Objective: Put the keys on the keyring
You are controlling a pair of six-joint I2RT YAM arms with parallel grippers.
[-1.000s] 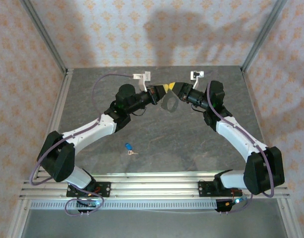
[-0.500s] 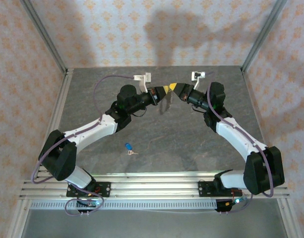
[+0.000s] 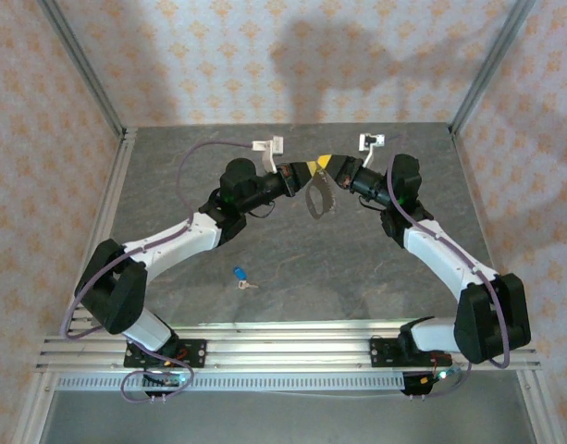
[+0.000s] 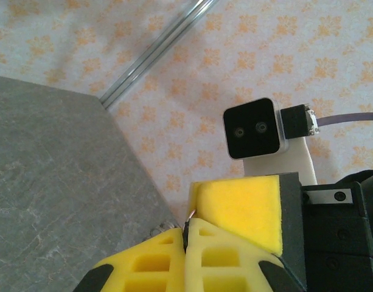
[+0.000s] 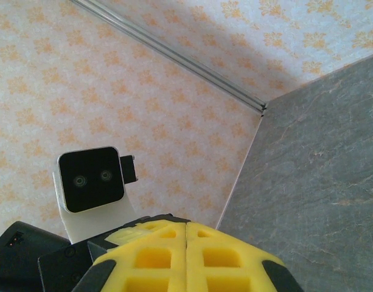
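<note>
The keyring (image 3: 317,197), a thin pale loop, hangs above the table's far middle. My left gripper (image 3: 307,167) is shut on its top. In the left wrist view a thin wire of the keyring (image 4: 190,214) sticks out from between the shut yellow fingers (image 4: 156,258). My right gripper (image 3: 326,164) is shut too, and its tip presses against the left one's tip. Its yellow fingers (image 5: 229,252) meet with no gap, and whether they pinch the ring I cannot tell. The key (image 3: 239,275), blue-headed and tiny, lies on the table well in front of both grippers.
The grey table (image 3: 292,268) is walled by patterned panels (image 3: 265,55) with metal posts at the far corners. An aluminium rail (image 3: 292,347) runs along the near edge by the arm bases. The right arm's wrist camera (image 4: 254,129) faces the left one at close range.
The right gripper has closed against the left gripper's tip. The hanging keyring has swung from edge-on to showing its loop. The key has not moved.
</note>
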